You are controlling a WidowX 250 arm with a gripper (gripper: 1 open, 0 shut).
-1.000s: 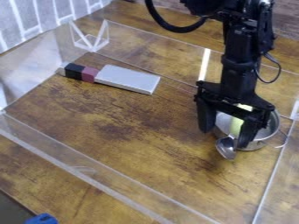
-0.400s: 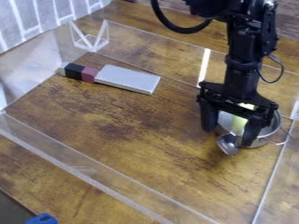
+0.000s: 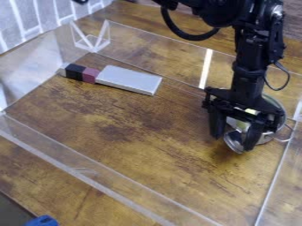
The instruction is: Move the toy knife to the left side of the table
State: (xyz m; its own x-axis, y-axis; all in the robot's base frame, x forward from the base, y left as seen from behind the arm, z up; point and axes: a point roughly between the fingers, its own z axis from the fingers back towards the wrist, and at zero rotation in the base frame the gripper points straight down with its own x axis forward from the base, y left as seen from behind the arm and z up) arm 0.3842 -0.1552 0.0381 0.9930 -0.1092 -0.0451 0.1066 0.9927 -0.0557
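Note:
The toy knife [image 3: 239, 143] lies at the right side of the table [image 3: 130, 132]. Its small silver rounded end shows, and the pale handle is partly hidden behind the fingers. My gripper [image 3: 245, 134] points straight down right over it, with a dark finger [image 3: 218, 124] on either side of the knife. The jaws still stand apart, and I see no contact with the knife.
A flat grey slab [image 3: 130, 80] with a dark maroon end [image 3: 79, 71] lies at the back left. A silvery round pot [image 3: 278, 134] sits just right of the gripper. Low clear acrylic walls [image 3: 71, 150] border the table, and a clear stand [image 3: 88, 37] is at the far left corner.
The gripper has sunk a little lower and slightly rightward around the knife. The yellow-green handle seen earlier between the fingers is still partly in view.

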